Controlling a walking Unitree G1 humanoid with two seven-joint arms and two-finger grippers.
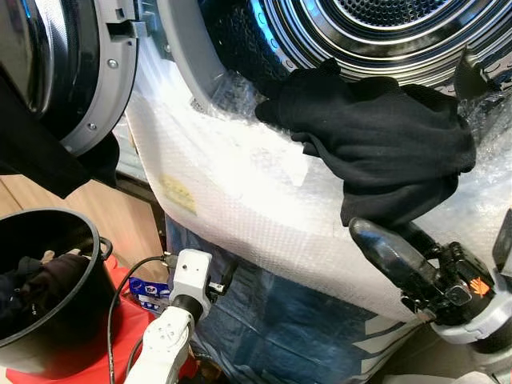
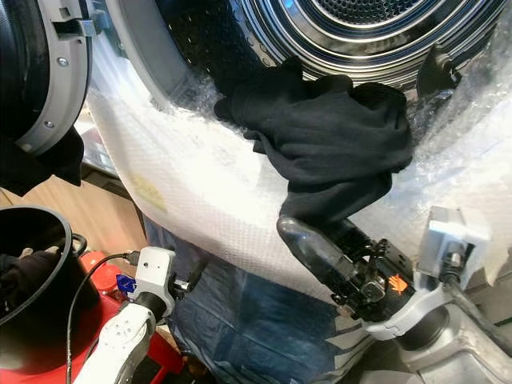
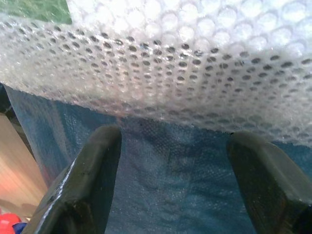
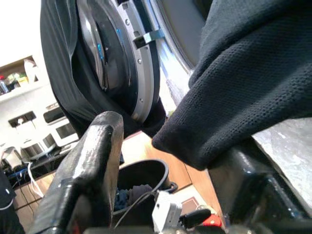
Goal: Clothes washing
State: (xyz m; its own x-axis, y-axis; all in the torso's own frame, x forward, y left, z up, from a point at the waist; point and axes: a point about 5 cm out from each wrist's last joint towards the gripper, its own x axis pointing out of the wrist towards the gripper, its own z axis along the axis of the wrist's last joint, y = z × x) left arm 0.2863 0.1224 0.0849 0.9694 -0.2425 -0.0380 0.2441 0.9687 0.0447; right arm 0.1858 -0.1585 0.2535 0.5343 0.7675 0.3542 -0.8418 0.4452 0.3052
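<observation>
Wrapping the washing machine's front, a sheet of bubble wrap (image 1: 240, 200) runs from the drum opening down to a blue tarp (image 1: 264, 320) underneath. Above it gleams the steel drum (image 1: 376, 32), with the open door (image 1: 72, 72) swung out at the robot's left. A black garment (image 1: 384, 144) lies draped over the lower lip of the opening, half hanging down the wrap. A black bucket (image 1: 60, 320) holding dark clothes sits low on the left atop something red. The right claw (image 4: 165, 161) is just below the garment's hanging edge, fingers spread with the cloth's corner between them, not clamped. The left claw (image 3: 175, 175) hovers wide open and empty near the tarp.
</observation>
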